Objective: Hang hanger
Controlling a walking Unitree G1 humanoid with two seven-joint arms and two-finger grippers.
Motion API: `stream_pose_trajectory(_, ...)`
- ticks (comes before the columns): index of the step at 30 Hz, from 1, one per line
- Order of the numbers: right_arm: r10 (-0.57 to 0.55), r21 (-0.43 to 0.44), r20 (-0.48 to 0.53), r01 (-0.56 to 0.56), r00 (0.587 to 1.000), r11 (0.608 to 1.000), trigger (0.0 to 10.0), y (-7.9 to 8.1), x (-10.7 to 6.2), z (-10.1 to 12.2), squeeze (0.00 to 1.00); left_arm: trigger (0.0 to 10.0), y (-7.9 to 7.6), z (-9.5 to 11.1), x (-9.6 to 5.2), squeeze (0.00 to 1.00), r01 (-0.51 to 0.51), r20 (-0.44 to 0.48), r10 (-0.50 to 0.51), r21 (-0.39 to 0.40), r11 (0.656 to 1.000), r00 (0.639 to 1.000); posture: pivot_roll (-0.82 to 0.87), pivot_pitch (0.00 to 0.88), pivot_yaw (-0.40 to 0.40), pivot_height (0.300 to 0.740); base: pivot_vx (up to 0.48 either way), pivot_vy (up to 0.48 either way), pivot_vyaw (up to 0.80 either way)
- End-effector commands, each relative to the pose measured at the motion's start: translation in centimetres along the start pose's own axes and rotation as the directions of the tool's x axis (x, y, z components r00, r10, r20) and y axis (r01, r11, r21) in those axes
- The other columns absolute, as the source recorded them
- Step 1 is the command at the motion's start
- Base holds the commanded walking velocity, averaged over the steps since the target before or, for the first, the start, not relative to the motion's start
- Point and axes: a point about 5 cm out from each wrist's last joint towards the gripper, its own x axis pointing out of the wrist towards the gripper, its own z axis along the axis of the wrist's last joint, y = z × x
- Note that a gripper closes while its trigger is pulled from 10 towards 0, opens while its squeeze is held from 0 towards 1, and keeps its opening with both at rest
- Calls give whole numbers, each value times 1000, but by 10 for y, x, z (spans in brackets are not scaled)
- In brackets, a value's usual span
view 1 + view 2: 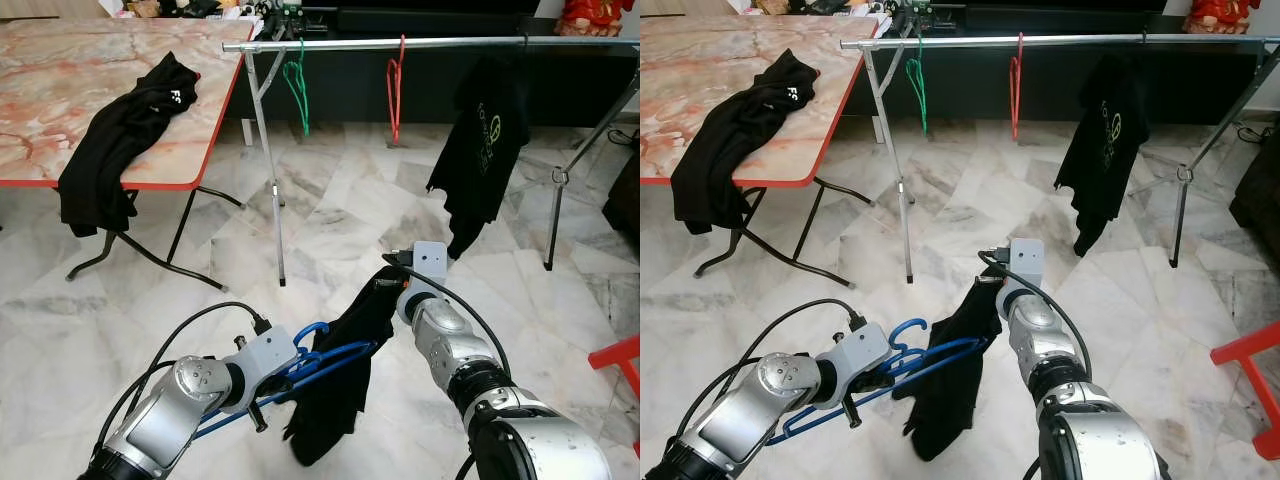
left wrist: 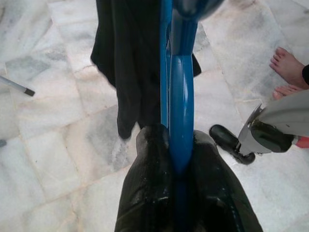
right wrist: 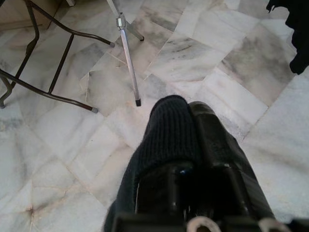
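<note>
A blue hanger (image 1: 310,362) is held low in front of me, my left gripper (image 1: 262,385) shut on its upper arm; the left wrist view shows the blue bar (image 2: 181,96) pinched between the black fingers (image 2: 149,193). A black garment (image 1: 345,365) hangs behind the hanger's far end. My right gripper (image 1: 392,270) is shut on the garment's upper edge, the dark cloth (image 3: 171,130) bunched between its fingers. Ahead stands a silver clothes rail (image 1: 430,44) with a green hanger (image 1: 297,88), a red hanger (image 1: 396,85) and a hung black shirt (image 1: 485,140).
A marble-topped folding table (image 1: 60,90) with red edging stands at the left, a black garment (image 1: 120,140) draped over its edge. The rail's legs (image 1: 270,190) rest on the marble floor. A red stool (image 1: 620,365) is at the right. A person's bare feet (image 2: 289,72) are nearby.
</note>
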Motion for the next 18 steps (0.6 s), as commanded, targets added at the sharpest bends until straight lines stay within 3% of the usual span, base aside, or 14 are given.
stream_pose_trajectory(1,11,7,23,-11,1000,1000,10000,3,1,7,0,10000,-1,-2,2,0,-13,-1,13,-10,1000,1000,95,120,-42,740,0,0,0)
stream_pose_trajectory(8,57,40,10,-57,998,998,10000,13,1,4,0,10000,3,13,10,0,-77,70,81,-52,996,994,94,132,-49,740,0,0,0)
stream_pose_trajectory(18,7,113,4,-7,1000,994,10000,4,1,2,0,10000,7,26,16,0,-146,113,162,-135,980,980,99,138,-53,740,0,0,0)
